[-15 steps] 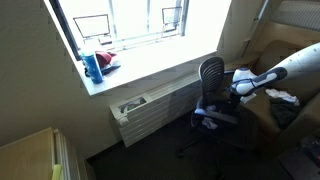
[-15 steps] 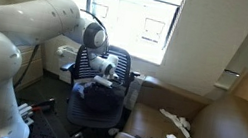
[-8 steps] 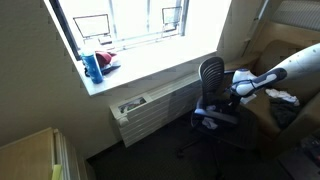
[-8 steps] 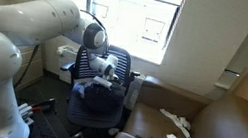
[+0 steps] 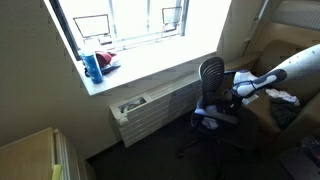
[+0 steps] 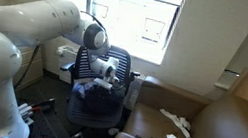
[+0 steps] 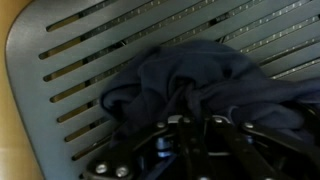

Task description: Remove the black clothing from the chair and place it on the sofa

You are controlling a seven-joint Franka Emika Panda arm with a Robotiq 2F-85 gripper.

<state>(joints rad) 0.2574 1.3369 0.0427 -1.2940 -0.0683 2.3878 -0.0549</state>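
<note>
Beneath the bright window, the big white robot arm [image 6: 23, 37] is reaching towards the chair. A brown leather sofa with a wooden frame [image 6: 225, 132] is sitting just beside a swivel office chair with a grey slatted back [image 6: 86, 65]. A white panel radiator [image 5: 150, 107] is running under the sill. The dark, crumpled clothing [image 6: 99, 95] is lying bunched on the chair seat against the backrest, its folds gathering towards the black Robotiq gripper [image 7: 185, 125]. The gripper is hanging right over the clothing in the wrist view. Its fingers are pinching the fabric. Crumpled white cloths [image 6: 174, 121] are lying on the sofa seat. A blue bottle [image 5: 93, 67] is standing on the sill, its print too small to read.
</note>
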